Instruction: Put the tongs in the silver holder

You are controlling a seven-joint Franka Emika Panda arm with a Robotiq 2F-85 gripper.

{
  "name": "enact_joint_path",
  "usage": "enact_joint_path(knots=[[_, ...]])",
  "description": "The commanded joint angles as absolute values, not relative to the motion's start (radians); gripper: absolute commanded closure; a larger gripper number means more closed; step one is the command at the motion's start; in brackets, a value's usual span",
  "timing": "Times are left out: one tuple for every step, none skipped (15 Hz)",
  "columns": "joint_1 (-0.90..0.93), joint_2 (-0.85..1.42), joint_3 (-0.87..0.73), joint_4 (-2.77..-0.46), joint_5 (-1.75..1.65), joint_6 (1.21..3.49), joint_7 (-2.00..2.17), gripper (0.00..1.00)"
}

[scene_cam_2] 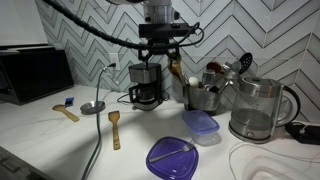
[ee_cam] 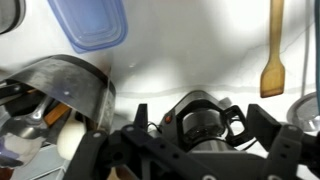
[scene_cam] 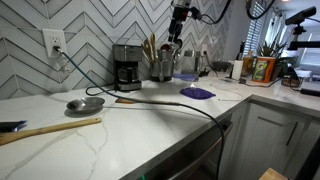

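Observation:
My gripper [scene_cam_2: 161,60] hangs open and empty above the black-and-silver coffee maker [scene_cam_2: 146,88], just beside the silver holder [scene_cam_2: 197,98]. In an exterior view the gripper [scene_cam: 174,42] is over the holder [scene_cam: 161,68], which has wooden spoons sticking up from it. In the wrist view the spread fingers [ee_cam: 192,148] frame the coffee maker's top [ee_cam: 200,118], and the holder [ee_cam: 75,88] sits at the left with wooden and metal utensils inside. A dark utensil [scene_cam_2: 240,63] pokes from the holder. I cannot pick out the tongs for certain.
A glass kettle [scene_cam_2: 260,110], a blue container [scene_cam_2: 200,126] and a purple lid [scene_cam_2: 175,157] stand near the holder. A wooden spatula [scene_cam_2: 114,130], a grey ladle-like dish [scene_cam: 85,103], a long wooden stick [scene_cam: 50,128] and a dark cable [scene_cam: 170,104] lie on the white counter.

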State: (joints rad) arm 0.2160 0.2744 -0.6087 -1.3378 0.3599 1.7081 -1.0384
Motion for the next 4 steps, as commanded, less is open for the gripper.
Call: enact_joint_path(knots=[[0.071, 0.225, -0.421, -1.372, 0.306, 1.71, -1.018, 0.0], [0.074, 0.203, -0.423, -1.403, 0.312, 1.708, -1.027, 0.0], [0.075, 0.189, -0.425, -1.423, 0.316, 1.707, -1.034, 0.0], [0.076, 0.181, -0.426, -1.434, 0.318, 1.707, -1.037, 0.0]])
